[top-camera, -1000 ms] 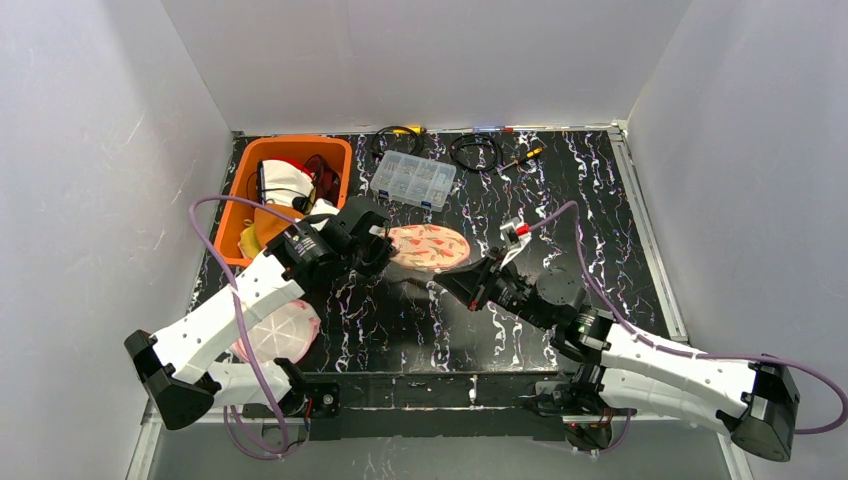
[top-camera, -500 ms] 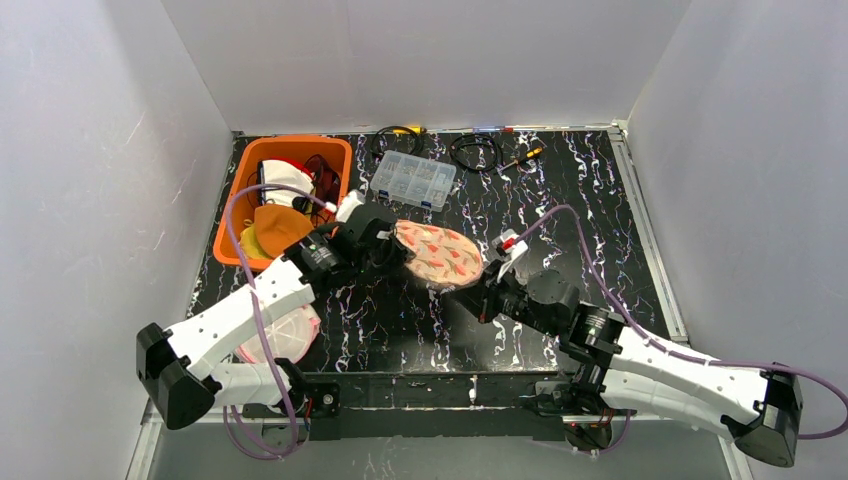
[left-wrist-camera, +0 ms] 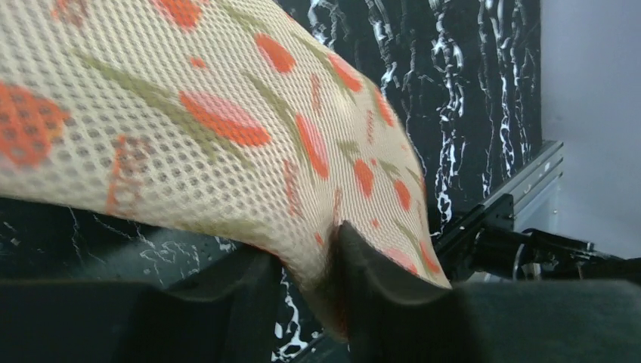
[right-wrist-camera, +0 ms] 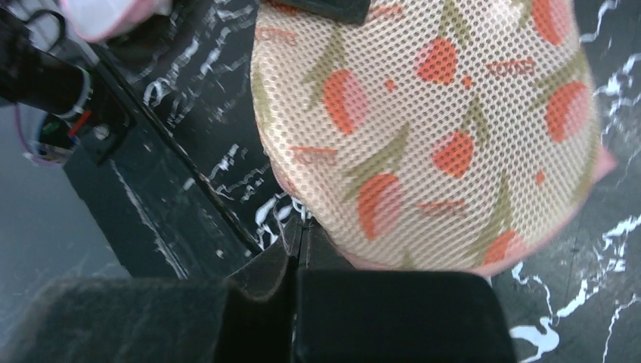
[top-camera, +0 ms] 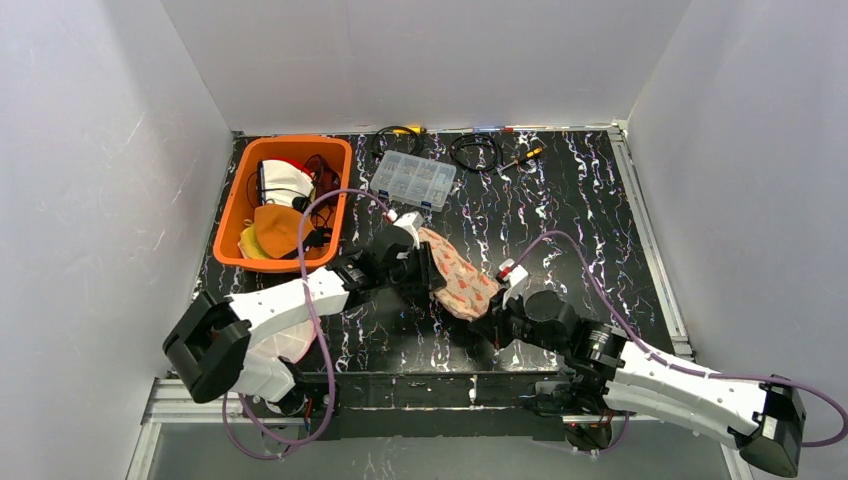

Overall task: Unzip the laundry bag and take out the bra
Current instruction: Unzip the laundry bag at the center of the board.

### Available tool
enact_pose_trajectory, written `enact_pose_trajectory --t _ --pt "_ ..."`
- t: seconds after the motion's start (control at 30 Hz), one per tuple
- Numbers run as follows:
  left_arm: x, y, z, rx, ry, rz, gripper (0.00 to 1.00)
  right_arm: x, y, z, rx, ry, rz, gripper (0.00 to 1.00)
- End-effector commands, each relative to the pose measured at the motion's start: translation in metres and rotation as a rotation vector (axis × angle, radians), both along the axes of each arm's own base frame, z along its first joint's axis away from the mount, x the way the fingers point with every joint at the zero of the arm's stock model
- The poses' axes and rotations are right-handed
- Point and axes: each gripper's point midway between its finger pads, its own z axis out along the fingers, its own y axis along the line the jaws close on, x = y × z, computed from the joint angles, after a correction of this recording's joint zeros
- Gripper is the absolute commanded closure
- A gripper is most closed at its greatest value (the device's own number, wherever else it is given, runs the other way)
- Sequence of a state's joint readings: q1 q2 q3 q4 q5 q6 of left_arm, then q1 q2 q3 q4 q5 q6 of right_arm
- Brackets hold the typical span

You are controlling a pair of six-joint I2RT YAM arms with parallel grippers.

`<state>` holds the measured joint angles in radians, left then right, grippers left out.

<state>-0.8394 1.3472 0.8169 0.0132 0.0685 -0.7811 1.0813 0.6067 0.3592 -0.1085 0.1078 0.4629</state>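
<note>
The left end effector (left-wrist-camera: 326, 265) is partly open around the mesh laundry bag (top-camera: 458, 275). The bag hangs above the table (top-camera: 560, 200) between it and the right end effector (right-wrist-camera: 301, 236), which is clamped on the bag's pink rim. No zipper pull or bra shows. I judge it best that the left anchors firmly while the right draws along the rim away from it, with the mesh taut and untwisted.

Laundry bag (top-camera: 462, 278) tilted between left gripper (top-camera: 428, 268), right gripper (top-camera: 488, 317).

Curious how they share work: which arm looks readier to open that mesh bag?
Probably right: the right gripper pinches the laundry bag at its pink edge; the left gripper is partly open around plain mesh.
</note>
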Motion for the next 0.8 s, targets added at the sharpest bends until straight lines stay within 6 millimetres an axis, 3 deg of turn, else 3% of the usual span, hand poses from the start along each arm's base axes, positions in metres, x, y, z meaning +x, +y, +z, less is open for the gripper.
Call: enact_pose_trajectory --t 0.0,0.13,0.23,0.4,0.5,0.63,0.77 --pt "-0.009 -0.001 -0.020 -0.007 0.039 -0.039 0.56 0.002 -0.001 -0.012 0.014 0.037 -0.038 0.99" --pt "-0.019 0.009 -0.027 -0.029 0.104 0.022 0.19 0.002 0.004 -0.012 0.052 0.059 -0.051 0.99" --pt "-0.030 0.018 -0.027 -0.053 0.162 0.073 0.02 0.003 0.010 -0.011 0.090 0.074 -0.062 0.99" --pt "-0.060 0.041 -0.046 -0.096 0.325 0.193 0.02 0.002 0.020 -0.016 0.139 0.111 -0.057 0.99" --pt "-0.075 0.042 -0.052 -0.162 0.377 0.232 0.02 0.001 0.028 -0.017 0.160 0.126 -0.039 0.99" --pt "-0.083 0.039 -0.053 -0.187 0.388 0.281 0.02 -0.002 0.039 -0.018 0.170 0.139 -0.009 0.99" --pt "-0.077 0.037 -0.054 -0.217 0.396 0.364 0.02 -0.007 0.050 -0.018 0.171 0.146 0.026 0.99"
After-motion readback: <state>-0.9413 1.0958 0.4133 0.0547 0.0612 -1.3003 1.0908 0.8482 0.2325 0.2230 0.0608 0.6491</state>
